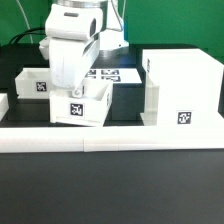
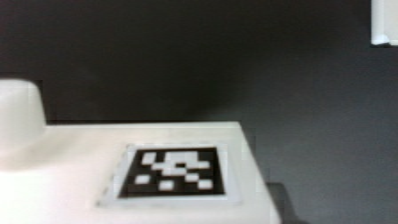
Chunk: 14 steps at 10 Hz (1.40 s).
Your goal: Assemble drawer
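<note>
A small open white drawer box with black marker tags stands left of centre on the black table. A bigger white drawer casing stands to the exterior view's right of it. My gripper hangs low over the small box's left side, and a finger shows below the white hand. In the wrist view a flat white panel with a marker tag lies close below the camera, with a rounded white part beside it. No fingertip shows clearly there.
A long low white wall runs along the table's front. The marker board lies behind the small box. Another white piece sits at the far left edge. Dark table lies beyond the panel.
</note>
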Available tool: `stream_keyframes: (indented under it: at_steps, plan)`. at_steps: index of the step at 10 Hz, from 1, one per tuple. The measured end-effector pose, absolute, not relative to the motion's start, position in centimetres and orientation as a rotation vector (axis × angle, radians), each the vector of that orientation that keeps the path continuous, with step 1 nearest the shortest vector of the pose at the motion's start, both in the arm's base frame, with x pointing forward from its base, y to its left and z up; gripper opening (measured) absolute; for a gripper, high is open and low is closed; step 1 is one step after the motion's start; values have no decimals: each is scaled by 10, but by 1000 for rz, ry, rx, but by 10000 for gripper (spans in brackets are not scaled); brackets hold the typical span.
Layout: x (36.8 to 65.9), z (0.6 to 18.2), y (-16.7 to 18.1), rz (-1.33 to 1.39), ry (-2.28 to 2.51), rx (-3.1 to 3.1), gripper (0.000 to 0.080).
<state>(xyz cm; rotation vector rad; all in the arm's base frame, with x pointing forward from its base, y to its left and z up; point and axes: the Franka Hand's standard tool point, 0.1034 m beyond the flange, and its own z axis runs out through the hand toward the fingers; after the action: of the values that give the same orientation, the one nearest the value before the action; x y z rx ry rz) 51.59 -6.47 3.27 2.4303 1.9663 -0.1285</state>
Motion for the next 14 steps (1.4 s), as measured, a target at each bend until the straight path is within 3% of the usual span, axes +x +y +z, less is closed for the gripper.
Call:
stream_keyframes:
  at_steps: [14]
  plan:
    - [520, 24, -41, -140, 2102, 2338, 42]
